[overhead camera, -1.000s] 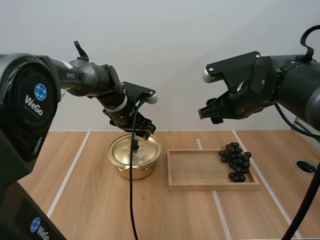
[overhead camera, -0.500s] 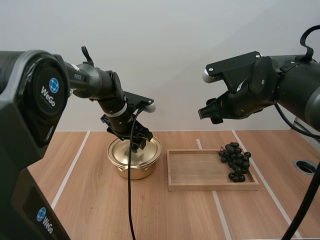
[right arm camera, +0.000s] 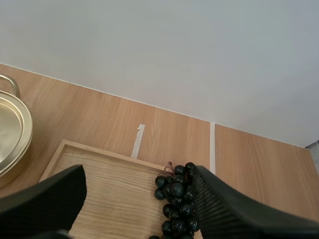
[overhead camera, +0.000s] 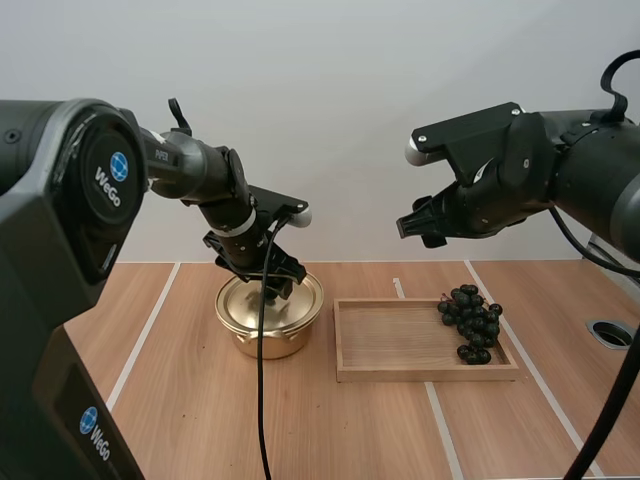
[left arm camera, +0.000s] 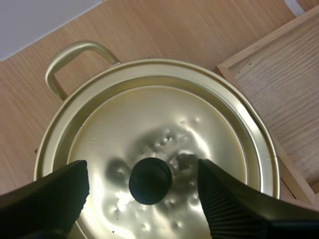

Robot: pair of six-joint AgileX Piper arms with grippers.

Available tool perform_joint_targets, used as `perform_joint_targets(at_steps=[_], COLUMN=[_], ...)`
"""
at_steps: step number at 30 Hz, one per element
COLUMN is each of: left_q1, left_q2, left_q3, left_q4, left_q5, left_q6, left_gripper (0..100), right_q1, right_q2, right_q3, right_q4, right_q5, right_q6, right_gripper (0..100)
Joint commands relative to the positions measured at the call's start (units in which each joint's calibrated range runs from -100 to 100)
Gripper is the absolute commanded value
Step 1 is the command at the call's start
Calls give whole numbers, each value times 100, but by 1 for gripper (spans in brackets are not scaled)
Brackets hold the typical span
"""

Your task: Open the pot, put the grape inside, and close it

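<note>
The pot [overhead camera: 262, 345] and lid [left arm camera: 159, 114] are shiny gold, the lid's knob [left arm camera: 150, 180] black; grapes [overhead camera: 472, 324] near-black; tray [overhead camera: 390, 340] pale grained wood; table [overhead camera: 200, 400] light wood crossed by white lines [overhead camera: 137, 345].

The left arm bends forward and down, its left gripper [overhead camera: 272, 287] held low, jaws spread apart. The right arm hangs raised, right gripper [overhead camera: 418, 226] likewise spread wide.

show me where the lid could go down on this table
Free: the table left of the pot out to the white tape line, the strip in front of pot and wooden tray, and the tray's left half. Crowded: the narrow gap between pot and tray, the grapes at the tray's right end, the left claw over the lid.
</note>
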Motion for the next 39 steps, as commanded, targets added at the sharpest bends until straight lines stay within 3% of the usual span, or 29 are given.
perform_joint_targets(at_steps=[1, 8, 13, 14, 15, 25, 32, 39], left_q1=[-24, -24, -24, -24, -24, -24, -17, -17], left_q2=[9, 198, 240, 240, 240, -120, -1048, -2124], left_q3=[-36, -36, -36, -51, -51, -161, -930, -1866], left_q4=[12, -15, -130, -130, -130, -130, -120, -86], left_q5=[-117, 160, 183, 183, 183, 344, 1308, 2098], left_q6=[-27, -47, -62, -62, -62, -62, -90, -242], left_gripper=[100, 100, 18, 5, 0, 0, 0, 0], right_q1=[-23, -23, -23, -23, -23, -23, -23, -62], right_q2=[-26, -26, -26, -26, -26, -26, 148, 789], right_q3=[-42, -42, -42, -42, -42, -42, -398, -665], right_q4=[-53, -53, -53, -53, -53, -81, -912, -1061], right_q5=[-112, -112, -112, -112, -112, 28, 431, 986], right_q6=[50, 50, 50, 50, 50, 50, 501, 524], right_gripper=[100, 100, 100, 100, 100, 100, 100, 100])
